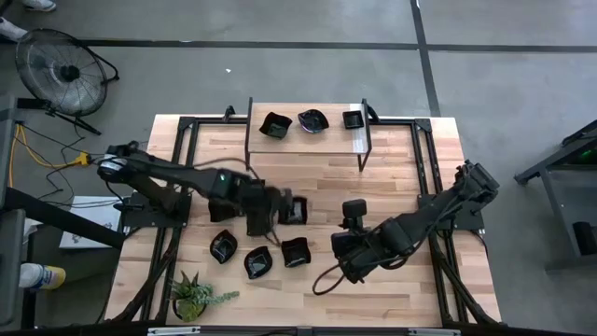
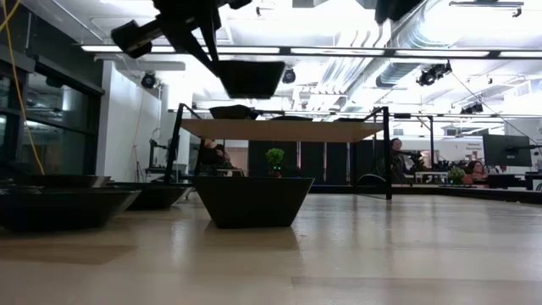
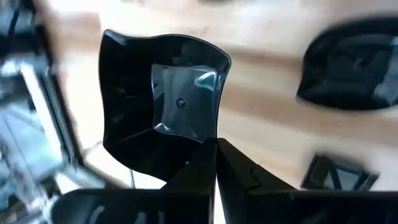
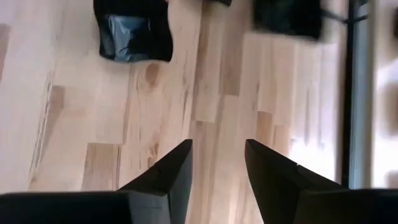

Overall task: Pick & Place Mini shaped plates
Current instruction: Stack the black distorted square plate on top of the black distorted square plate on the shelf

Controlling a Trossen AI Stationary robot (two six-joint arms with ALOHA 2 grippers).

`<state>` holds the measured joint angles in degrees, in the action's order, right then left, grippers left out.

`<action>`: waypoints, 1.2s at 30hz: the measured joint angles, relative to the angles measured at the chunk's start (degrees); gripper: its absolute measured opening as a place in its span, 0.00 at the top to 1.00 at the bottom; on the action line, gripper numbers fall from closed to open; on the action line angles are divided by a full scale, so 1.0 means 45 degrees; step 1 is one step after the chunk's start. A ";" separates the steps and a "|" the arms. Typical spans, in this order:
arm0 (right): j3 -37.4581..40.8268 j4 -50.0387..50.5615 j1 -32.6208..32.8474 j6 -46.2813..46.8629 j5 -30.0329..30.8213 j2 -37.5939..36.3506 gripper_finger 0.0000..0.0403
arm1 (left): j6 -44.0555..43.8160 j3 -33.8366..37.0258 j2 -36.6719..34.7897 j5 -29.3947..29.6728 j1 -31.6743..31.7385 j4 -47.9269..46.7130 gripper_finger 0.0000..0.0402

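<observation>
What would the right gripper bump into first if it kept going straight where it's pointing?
Probably just bare table. The right gripper is open and empty, tilted down at the wood. One black plate lies farther ahead but off to one side, so it likely misses it. Depth is hard to judge.

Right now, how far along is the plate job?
Done: three mini plates sit on the raised shelf. In hand: the left tool is shut on a wavy plate, held above the table. The right tool is open and empty over bare wood. Left: three plates on the table near the potted plant, plus one beside the left tool.
</observation>
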<state>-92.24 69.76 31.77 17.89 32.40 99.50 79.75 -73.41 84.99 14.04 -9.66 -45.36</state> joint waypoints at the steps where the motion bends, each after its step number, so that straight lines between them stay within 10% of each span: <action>1: 0.0286 -0.0215 -0.0009 -0.0039 -0.0051 0.0000 0.66 | 0.0030 0.0000 -0.0216 -0.0009 0.0292 -0.0009 1.00; 11: 0.3098 -0.3648 -0.0361 -0.0215 -0.0228 0.0029 0.71 | 0.1809 -0.0015 -0.2413 -0.0160 0.3309 -0.0232 1.00; 29: 0.3635 -0.5479 -0.1705 0.1716 0.1644 -0.0068 0.71 | 0.4254 -0.0021 -0.2656 -0.4116 0.9468 0.0493 1.00; 36: 0.3635 -0.5415 -0.2324 0.3321 0.3473 -0.0068 0.71 | 0.1317 -0.1267 -0.2001 -0.4437 1.0319 0.0317 1.00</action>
<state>-75.88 45.40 21.31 32.84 48.03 99.20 85.67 -79.11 75.98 -5.93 36.77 -43.93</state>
